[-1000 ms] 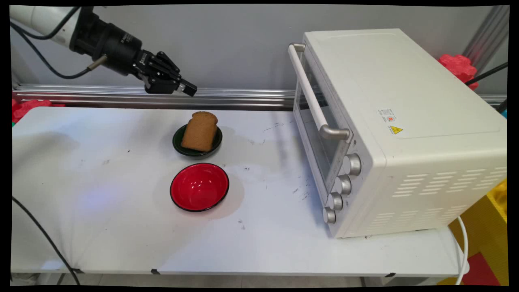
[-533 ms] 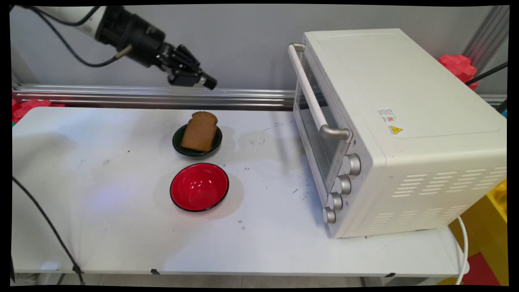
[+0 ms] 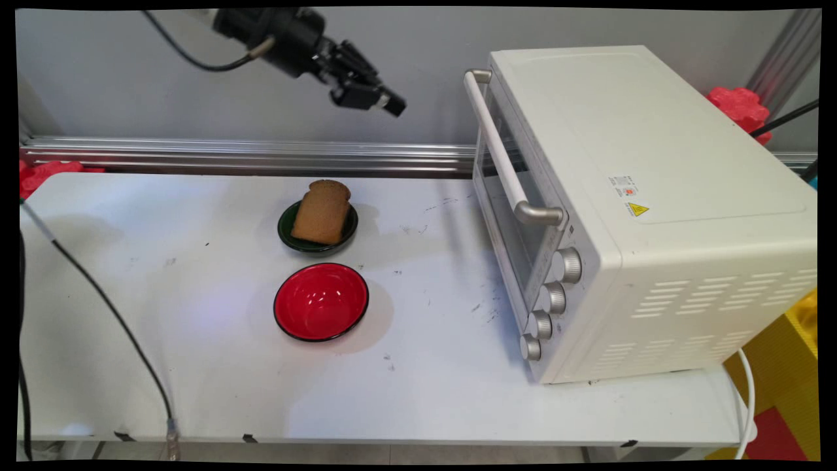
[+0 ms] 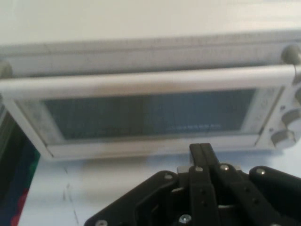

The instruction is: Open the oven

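My black gripper point(image 3: 394, 106) hangs high over the back of the table, pointing right at the white toaster oven point(image 3: 628, 209). Its fingers are pressed together with nothing between them, as the hand view shows at the gripper point(image 4: 201, 149). The oven door point(image 4: 150, 113) is closed and fills the hand view, with its long handle point(image 4: 146, 82) across the top. Below and to the left of the gripper, a slice of brown bread point(image 3: 322, 210) leans in a small dark green bowl point(image 3: 288, 230). An empty red bowl point(image 3: 321, 301) sits in front of it.
Four silver knobs point(image 3: 552, 297) run down the oven's front right side. A metal rail point(image 3: 248, 156) lines the wall behind the table. A black cable point(image 3: 111, 307) hangs across the table's left side. Red and yellow objects point(image 3: 739, 104) lie beyond the oven.
The gripper has risen and travelled right, from above and left of the bread bowl toward the oven door. The bread and both bowls have stayed put.
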You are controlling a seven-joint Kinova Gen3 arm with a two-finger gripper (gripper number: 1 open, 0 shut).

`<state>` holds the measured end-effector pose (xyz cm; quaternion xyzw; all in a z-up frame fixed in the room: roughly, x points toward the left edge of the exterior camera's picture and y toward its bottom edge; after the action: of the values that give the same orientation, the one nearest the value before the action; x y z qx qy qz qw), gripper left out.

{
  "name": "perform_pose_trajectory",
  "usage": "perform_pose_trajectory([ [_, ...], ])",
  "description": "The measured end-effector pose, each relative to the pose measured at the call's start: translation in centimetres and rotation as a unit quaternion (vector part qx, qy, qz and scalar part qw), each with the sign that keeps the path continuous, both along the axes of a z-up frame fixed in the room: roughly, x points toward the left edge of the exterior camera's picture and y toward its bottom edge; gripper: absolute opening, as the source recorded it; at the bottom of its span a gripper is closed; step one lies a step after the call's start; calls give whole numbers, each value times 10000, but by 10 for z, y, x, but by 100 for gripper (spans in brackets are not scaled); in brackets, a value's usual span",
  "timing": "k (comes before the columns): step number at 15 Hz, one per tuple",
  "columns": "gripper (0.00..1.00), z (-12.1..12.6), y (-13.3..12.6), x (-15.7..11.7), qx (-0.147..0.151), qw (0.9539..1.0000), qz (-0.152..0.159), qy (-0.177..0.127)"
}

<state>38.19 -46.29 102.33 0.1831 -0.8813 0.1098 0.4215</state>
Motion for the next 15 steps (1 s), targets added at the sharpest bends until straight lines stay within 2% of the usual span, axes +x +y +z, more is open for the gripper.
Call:
perform_pose_trajectory([
  [6,0,16,-25,-44,-109,9999,-107,-11],
  [15,0,7,-54,-86,-75,9997,-200,-121],
])
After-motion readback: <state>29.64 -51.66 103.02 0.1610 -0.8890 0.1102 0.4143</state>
